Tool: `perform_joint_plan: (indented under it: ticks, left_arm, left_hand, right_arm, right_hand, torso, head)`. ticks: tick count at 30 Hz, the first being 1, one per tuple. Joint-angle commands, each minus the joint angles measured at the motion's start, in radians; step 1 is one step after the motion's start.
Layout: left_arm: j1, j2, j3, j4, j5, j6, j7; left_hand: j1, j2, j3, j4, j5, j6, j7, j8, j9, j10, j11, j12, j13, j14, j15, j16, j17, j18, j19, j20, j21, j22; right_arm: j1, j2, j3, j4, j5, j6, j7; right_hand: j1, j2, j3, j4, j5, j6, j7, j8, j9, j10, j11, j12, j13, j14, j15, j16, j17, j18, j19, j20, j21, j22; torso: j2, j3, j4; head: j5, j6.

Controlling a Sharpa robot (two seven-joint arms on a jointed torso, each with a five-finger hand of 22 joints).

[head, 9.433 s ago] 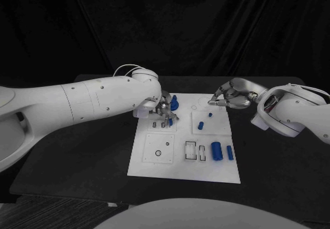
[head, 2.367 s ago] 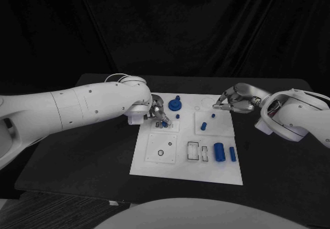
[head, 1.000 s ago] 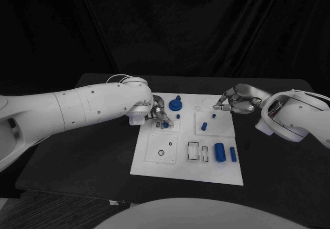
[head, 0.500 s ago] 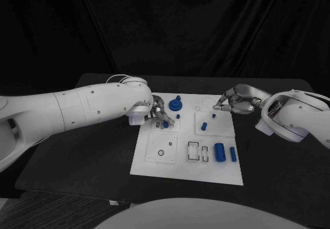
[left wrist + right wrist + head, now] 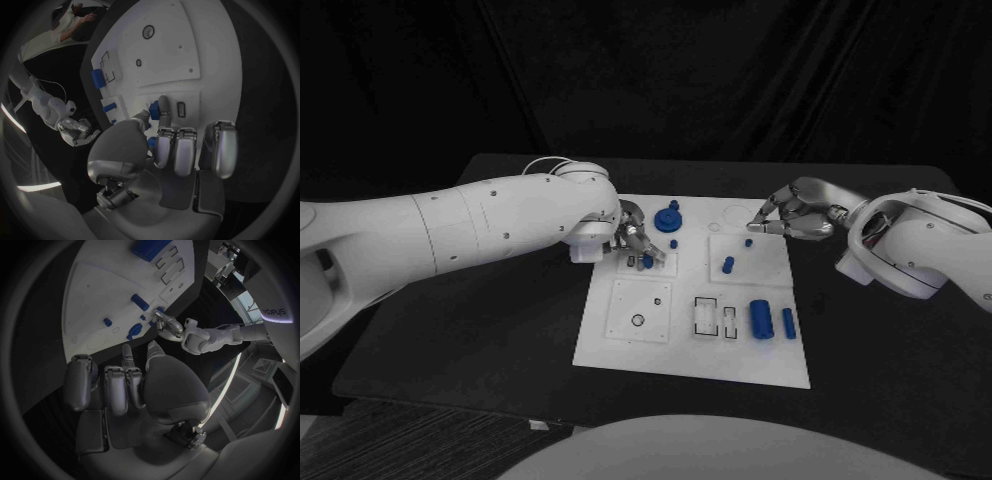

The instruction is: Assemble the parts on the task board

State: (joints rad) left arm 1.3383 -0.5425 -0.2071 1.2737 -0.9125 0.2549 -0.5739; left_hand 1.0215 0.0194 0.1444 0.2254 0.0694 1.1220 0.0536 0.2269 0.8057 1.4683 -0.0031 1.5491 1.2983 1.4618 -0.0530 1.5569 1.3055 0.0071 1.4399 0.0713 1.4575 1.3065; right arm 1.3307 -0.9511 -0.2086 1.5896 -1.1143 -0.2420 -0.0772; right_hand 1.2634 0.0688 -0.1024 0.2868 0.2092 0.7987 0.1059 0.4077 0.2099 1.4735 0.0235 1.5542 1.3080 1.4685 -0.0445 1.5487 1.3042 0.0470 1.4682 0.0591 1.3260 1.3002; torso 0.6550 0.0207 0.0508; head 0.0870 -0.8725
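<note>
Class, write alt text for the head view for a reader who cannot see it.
A white task board lies on a black table; the left hand pinches a small blue part over it. The right hand hovers at its far right corner, fingers curled.

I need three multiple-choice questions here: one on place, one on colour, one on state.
1. Where on the task board does the large blue cylinder lie? A) near right B) far left C) centre
2. The task board is: A) black B) white C) blue
3. The left hand: A) lies flat B) pinches a small blue part C) holds a cable
Answers: 1A, it lies by the near right edge; 2B, the plate is white; 3B, thumb and finger close on the part.
</note>
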Motion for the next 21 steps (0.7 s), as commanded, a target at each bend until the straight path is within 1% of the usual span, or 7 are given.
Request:
perform_joint_plan:
  ticks: [1, 5, 10, 11, 12, 16, 21]
  left_arm:
    - [-0.009, -0.001, -0.005, 0.002, 0.006, 0.015, 0.005]
    - [-0.009, -0.004, -0.005, 0.003, 0.006, 0.01, 0.006]
    - [-0.009, -0.005, -0.005, 0.004, 0.006, 0.008, 0.008]
    - [-0.009, -0.006, -0.005, 0.004, 0.006, 0.008, 0.008]
    - [-0.009, -0.006, -0.005, 0.005, 0.006, 0.008, 0.008]
    - [-0.01, -0.007, -0.005, 0.006, 0.006, 0.008, 0.009]
    - [-0.01, -0.009, -0.005, 0.007, 0.006, 0.002, 0.013]
  left_hand:
    - [0.02, 0.012, -0.037, -0.001, 0.021, -0.064, 0.005, -0.014, 0.039, 0.102, 0.0, 0.022, 0.273, 0.109, 0.006, 0.014, 0.265, 0.038, -0.012, -0.004, -0.016, 0.152]
    - [0.026, 0.02, -0.053, -0.002, 0.034, -0.085, 0.001, 0.029, 0.112, 0.102, -0.004, 0.022, 0.273, 0.109, 0.004, 0.014, 0.265, 0.039, -0.012, -0.006, -0.019, 0.154]
    - [0.033, 0.023, -0.065, -0.003, 0.047, -0.102, -0.002, 0.066, 0.177, 0.102, -0.006, 0.022, 0.273, 0.109, 0.002, 0.014, 0.265, 0.038, -0.011, -0.008, -0.021, 0.157]
    - [0.034, 0.024, -0.069, -0.003, 0.049, -0.111, -0.002, 0.077, 0.199, 0.102, -0.007, 0.022, 0.273, 0.109, 0.001, 0.014, 0.265, 0.038, -0.01, -0.009, -0.022, 0.158]
    - [0.036, 0.026, -0.075, -0.002, 0.049, -0.122, -0.003, 0.095, 0.234, 0.102, -0.007, 0.022, 0.273, 0.109, 0.001, 0.014, 0.265, 0.038, -0.01, -0.01, -0.023, 0.16]
    - [0.039, 0.031, -0.089, 0.004, 0.047, -0.142, -0.006, 0.139, 0.315, 0.102, -0.01, 0.022, 0.273, 0.109, -0.001, 0.014, 0.265, 0.038, -0.008, -0.011, -0.024, 0.164]
    - [0.039, 0.033, -0.093, 0.007, 0.045, -0.147, -0.007, 0.151, 0.336, 0.102, -0.011, 0.022, 0.273, 0.109, -0.002, 0.014, 0.265, 0.038, -0.008, -0.012, -0.025, 0.164]
  right_arm:
    - [-0.003, -0.002, 0.001, 0.0, -0.001, 0.007, -0.015]
    - [-0.004, -0.002, 0.001, 0.0, -0.001, 0.008, -0.016]
    - [-0.004, -0.002, 0.001, 0.0, -0.001, 0.009, -0.017]
    - [-0.004, -0.002, 0.001, -0.001, -0.001, 0.009, -0.017]
    - [-0.004, -0.002, 0.001, -0.001, -0.001, 0.01, -0.017]
    - [-0.005, -0.001, 0.001, -0.001, -0.001, 0.01, -0.018]
    - [-0.005, -0.002, 0.001, -0.002, -0.001, 0.01, -0.018]
  right_hand:
    - [0.026, 0.015, -0.024, -0.005, 0.026, -0.003, 0.002, 0.015, 0.013, 0.097, 0.002, 0.017, 0.263, 0.092, 0.002, -0.013, 0.234, 0.014, -0.005, 0.007, -0.017, 0.187]
    - [0.027, 0.015, -0.026, -0.005, 0.028, -0.003, 0.002, 0.015, 0.012, 0.097, 0.002, 0.017, 0.263, 0.092, 0.002, -0.014, 0.234, 0.015, -0.005, 0.007, -0.019, 0.187]
    - [0.027, 0.015, -0.026, -0.005, 0.028, -0.003, 0.002, 0.015, 0.012, 0.097, 0.002, 0.017, 0.263, 0.092, 0.002, -0.014, 0.234, 0.015, -0.005, 0.007, -0.019, 0.187]
    - [0.027, 0.015, -0.026, -0.005, 0.028, -0.003, 0.002, 0.015, 0.012, 0.097, 0.002, 0.017, 0.263, 0.092, 0.002, -0.014, 0.234, 0.015, -0.005, 0.007, -0.019, 0.187]
    - [0.027, 0.015, -0.026, -0.005, 0.028, -0.003, 0.002, 0.015, 0.012, 0.097, 0.002, 0.017, 0.263, 0.092, 0.002, -0.014, 0.234, 0.015, -0.005, 0.007, -0.019, 0.187]
    - [0.027, 0.015, -0.026, -0.004, 0.029, -0.003, 0.002, 0.015, 0.012, 0.097, 0.003, 0.017, 0.263, 0.092, 0.003, -0.015, 0.232, 0.015, -0.006, 0.007, -0.021, 0.186]
    - [0.027, 0.015, -0.026, -0.004, 0.029, -0.003, 0.002, 0.015, 0.012, 0.097, 0.003, 0.017, 0.263, 0.091, 0.003, -0.016, 0.231, 0.015, -0.007, 0.007, -0.023, 0.185]
  torso:
    - [0.0, -0.0001, -0.0003]
    - [0.0, -0.0001, -0.0003]
    - [0.0, 0.0, -0.0003]
    - [0.0, 0.0, -0.0004]
    - [0.0, -0.0001, -0.0003]
    - [0.0, -0.0001, -0.0004]
    - [0.0, 0.0001, 0.0]
  head:
    - [0.001, 0.0]
    - [0.0, 0.0]
    - [0.002, 0.0]
    - [0.002, 0.0]
    - [0.002, 0.0]
    - [0.003, 0.0]
    - [0.002, 0.0]
